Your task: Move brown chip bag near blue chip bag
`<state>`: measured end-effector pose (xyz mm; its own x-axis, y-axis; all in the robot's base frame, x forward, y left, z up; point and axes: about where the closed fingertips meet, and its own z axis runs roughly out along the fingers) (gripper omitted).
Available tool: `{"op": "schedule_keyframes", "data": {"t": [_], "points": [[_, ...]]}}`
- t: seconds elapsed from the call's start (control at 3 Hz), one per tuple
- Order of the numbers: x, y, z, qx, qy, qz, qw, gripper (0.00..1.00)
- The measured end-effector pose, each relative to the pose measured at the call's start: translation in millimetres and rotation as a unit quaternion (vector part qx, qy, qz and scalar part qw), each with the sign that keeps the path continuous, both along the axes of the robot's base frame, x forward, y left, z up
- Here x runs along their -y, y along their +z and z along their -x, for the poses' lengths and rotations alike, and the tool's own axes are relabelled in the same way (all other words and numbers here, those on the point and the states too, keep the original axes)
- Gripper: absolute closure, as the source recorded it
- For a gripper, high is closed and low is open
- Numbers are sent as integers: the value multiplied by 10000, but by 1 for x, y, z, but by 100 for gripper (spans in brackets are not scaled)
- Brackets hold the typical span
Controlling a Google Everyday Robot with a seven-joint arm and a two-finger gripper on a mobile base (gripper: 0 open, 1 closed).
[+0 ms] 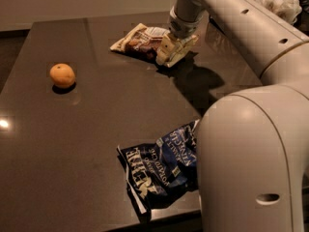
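Where the cream-coloured pincer (pixel 174 52) sits low at the far side of the dark glossy surface (pixel 96 124), it meets the right end of the glossy brown-and-cream chip bag (pixel 136 41), which lies flat just to its left. Spread or pinching: cannot tell. The wrinkly navy-blue chip bag with white lettering (pixel 159 170) lies well nearer the camera than the pincer. A round orange fruit (pixel 63 75) sits far to the pincer's left. Meeting the bag at its end likely suits carrying it toward the blue one.
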<state>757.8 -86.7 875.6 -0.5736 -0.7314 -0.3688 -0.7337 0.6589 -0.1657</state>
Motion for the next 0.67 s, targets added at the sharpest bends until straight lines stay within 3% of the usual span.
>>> {"op": "schedule_keyframes", "data": {"t": [0.33, 0.67], "points": [[-8, 12, 20, -16, 400, 61, 9992, 50], [-10, 24, 46, 47, 672, -8, 9977, 73]]}}
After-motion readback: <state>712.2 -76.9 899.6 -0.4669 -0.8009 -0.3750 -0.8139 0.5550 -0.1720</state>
